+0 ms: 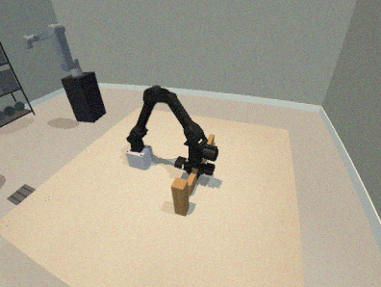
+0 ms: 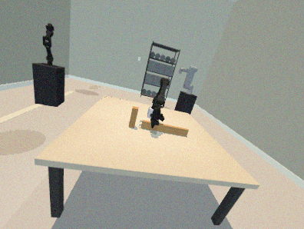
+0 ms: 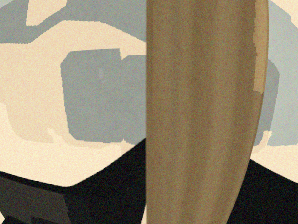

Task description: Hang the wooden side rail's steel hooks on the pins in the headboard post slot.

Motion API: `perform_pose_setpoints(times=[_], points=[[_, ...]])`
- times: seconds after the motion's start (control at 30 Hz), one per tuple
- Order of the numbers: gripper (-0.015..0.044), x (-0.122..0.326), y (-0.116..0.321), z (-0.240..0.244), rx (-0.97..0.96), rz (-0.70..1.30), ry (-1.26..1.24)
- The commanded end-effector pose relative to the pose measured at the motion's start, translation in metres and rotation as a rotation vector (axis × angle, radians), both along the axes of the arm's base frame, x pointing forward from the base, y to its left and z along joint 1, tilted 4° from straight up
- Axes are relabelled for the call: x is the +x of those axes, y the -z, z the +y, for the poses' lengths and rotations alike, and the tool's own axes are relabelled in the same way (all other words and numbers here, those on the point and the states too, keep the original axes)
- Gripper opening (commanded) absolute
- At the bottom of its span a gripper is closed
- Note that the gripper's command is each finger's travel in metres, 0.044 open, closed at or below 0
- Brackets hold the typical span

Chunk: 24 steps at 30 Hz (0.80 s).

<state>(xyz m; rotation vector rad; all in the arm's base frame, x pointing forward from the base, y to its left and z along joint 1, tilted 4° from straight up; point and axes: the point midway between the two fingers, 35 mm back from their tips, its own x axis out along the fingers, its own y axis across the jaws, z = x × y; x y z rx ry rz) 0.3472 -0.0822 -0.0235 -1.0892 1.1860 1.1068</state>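
1. Table (image 1: pixel 120 231) (image 2: pixel 115 150) (image 3: pixel 50 160): pale wood-toned top, straight edges; two dark near legs (image 2: pixel 56 192) visible in the exterior view.
2. Headboard post (image 1: pixel 180 198) (image 2: pixel 133 117): wooden, upright on the top, left of the rail in the exterior view.
3. Side rail (image 1: pixel 192 183) (image 2: pixel 174 129) (image 3: pixel 200 110): wooden, lengthwise low at the table; exact contact unclear.
4. Arm base (image 1: pixel 139 159) (image 2: pixel 150 113): pale block, standing on the far part in the exterior view.
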Motion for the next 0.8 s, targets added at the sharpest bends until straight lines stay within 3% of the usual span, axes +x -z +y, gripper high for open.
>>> perform_pose_setpoints(times=[0.0,0.77], points=[[0.0000,0.0027,-0.0046,-0.0008,-0.002,-0.010,-0.010],[0.0000,0.0024,-0.0085,-0.0010,-0.002,-0.010,-0.010]])
